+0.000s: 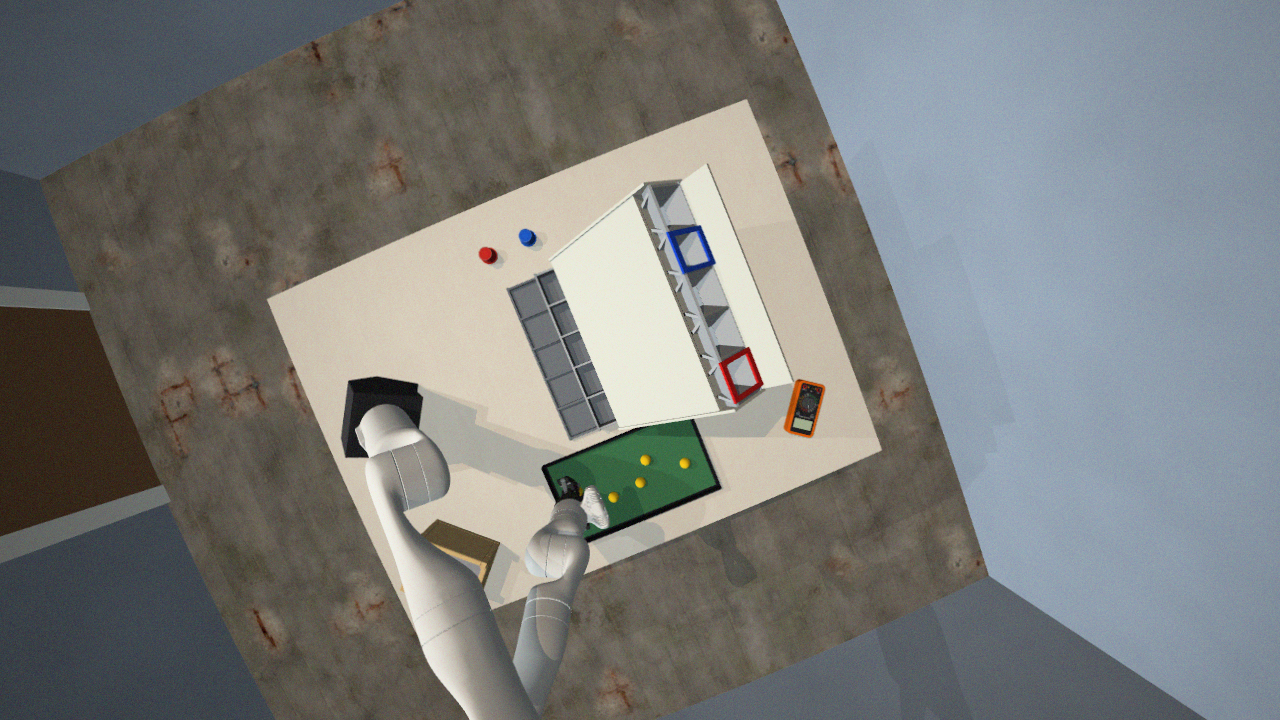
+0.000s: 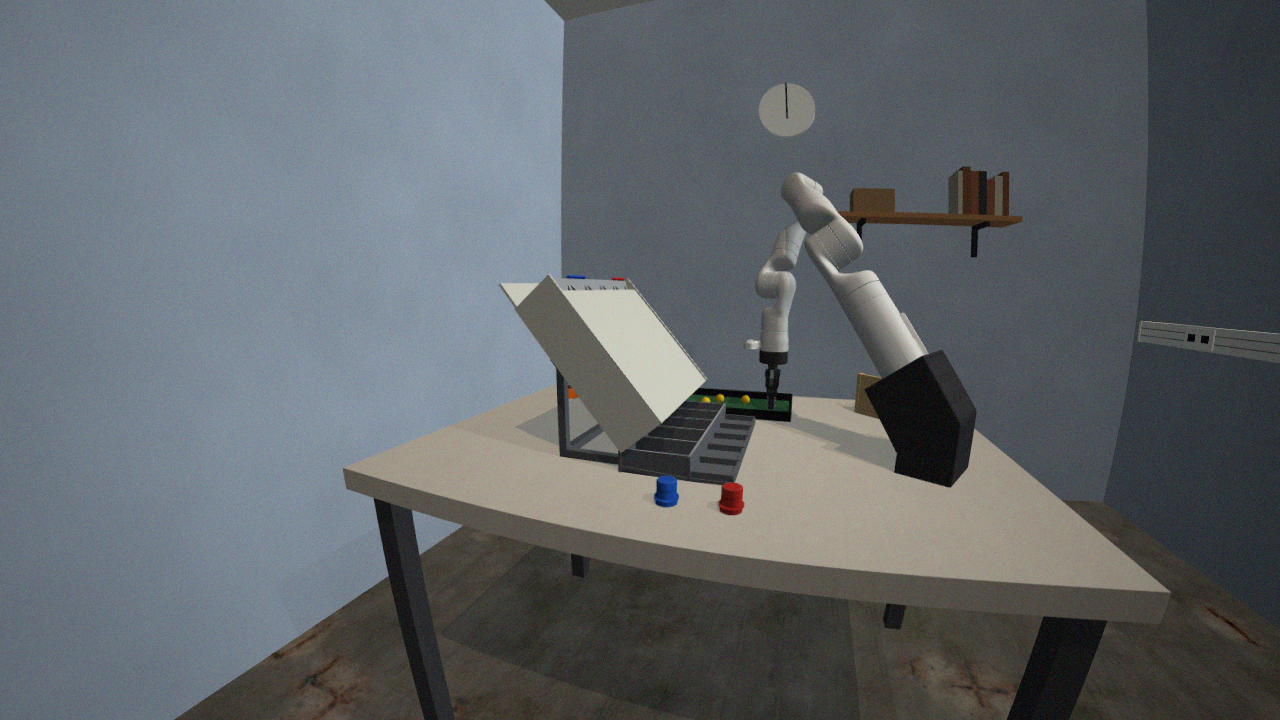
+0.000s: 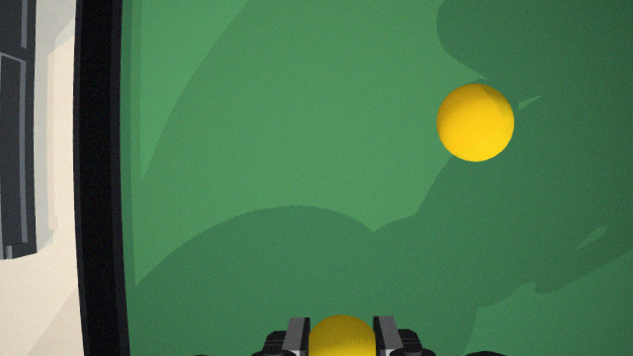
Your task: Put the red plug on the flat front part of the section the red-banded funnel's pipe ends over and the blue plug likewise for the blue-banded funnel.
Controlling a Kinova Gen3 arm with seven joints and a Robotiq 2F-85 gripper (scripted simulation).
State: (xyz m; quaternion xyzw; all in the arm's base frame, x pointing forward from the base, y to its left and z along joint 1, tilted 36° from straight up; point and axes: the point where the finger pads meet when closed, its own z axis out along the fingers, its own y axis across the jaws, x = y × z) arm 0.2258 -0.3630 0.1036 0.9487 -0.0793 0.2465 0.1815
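1. While the white arm reaches down into the green-lined, black-rimmed marble tray [image 1: 708, 461], the claw [image 3: 341, 333] is pinched narrow on a small yellow marble [image 3: 341, 336], with a grey finger pad [image 3: 296, 332] pressed against each side.
2. That marble sits low in the tray's near corner, close to the black rim; a second loose yellow marble [image 3: 475, 122] lies well apart on the felt, and the top view shows more further along.
3. Neither task piece is in place: the small red cylindrical plug [image 2: 731, 497] and the small blue cylindrical plug [image 2: 665, 490] stand side by side on the beige worktop [image 2: 939, 528], near the front of the grey sectioned collection bin [image 1: 544, 351].
4. The red-banded funnel [image 1: 740, 375] and blue-banded funnel [image 1: 690, 249] sit at the top of the white slanted cover [image 1: 622, 322].
5. Risks, as a judgement: the round marble gives the pads little contact, so a fast lift or swing could squirt it out and send it rolling off the worktop.
6. Releasing it off-centre or too high over a funnel could bounce it into a neighbouring opening, giving a false reading of which section the pipe feeds.
7. Carrying it low may clip the cover's edge.
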